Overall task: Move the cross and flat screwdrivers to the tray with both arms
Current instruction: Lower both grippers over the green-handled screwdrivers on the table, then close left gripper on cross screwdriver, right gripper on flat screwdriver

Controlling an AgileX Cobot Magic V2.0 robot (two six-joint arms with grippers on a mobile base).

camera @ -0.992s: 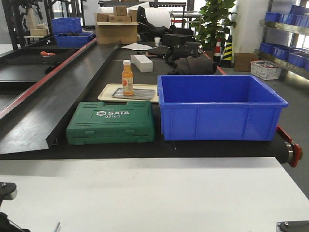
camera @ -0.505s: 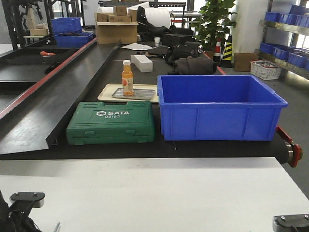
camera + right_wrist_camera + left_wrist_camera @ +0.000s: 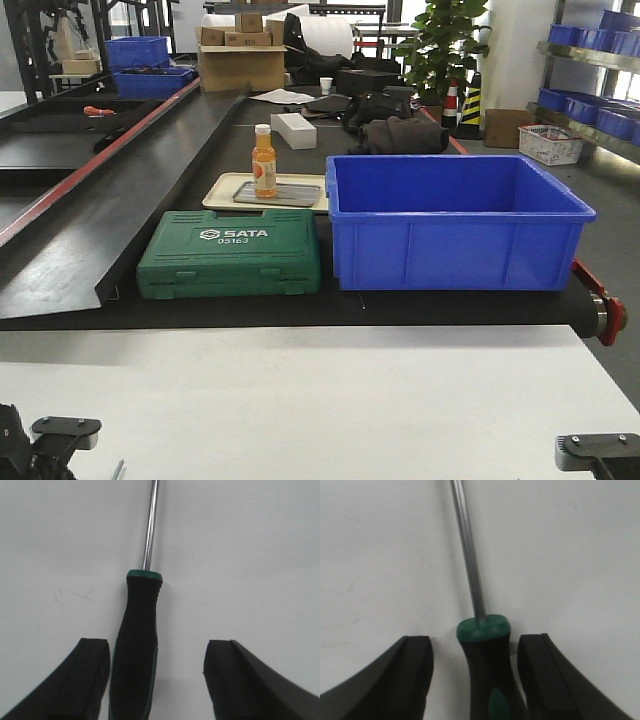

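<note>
With jaws spread wide, the left gripper (image 3: 475,647) is straddling the handle of one screwdriver (image 3: 487,672) on the white table (image 3: 570,555) and the right gripper (image 3: 157,647) is straddling the other screwdriver (image 3: 136,630), likely lining up simultaneous grasps; the tray is not showing.

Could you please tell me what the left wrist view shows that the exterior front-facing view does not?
Only the left wrist view shows a screwdriver close up. Its green-and-black handle lies between the open fingers of the left gripper, and its steel shaft points away. Only the front view shows the green SATA case, the blue bin and the orange bottle beyond the table. Both show the white table.
</note>
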